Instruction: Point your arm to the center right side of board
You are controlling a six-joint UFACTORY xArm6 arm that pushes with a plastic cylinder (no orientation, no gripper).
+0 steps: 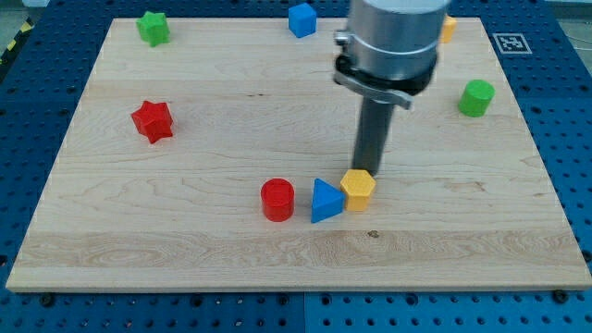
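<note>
The wooden board fills the view. My tip sits just behind the top edge of the yellow hexagonal block, near the board's lower middle. A blue triangular block touches the yellow block's left side. A red cylinder stands left of the blue triangle. The centre right side of the board lies well to the right of my tip, below the green cylinder.
A red star block is at the left. A green star block is at the top left. A blue cube is at the top middle. A yellow block is partly hidden behind the arm at the top right.
</note>
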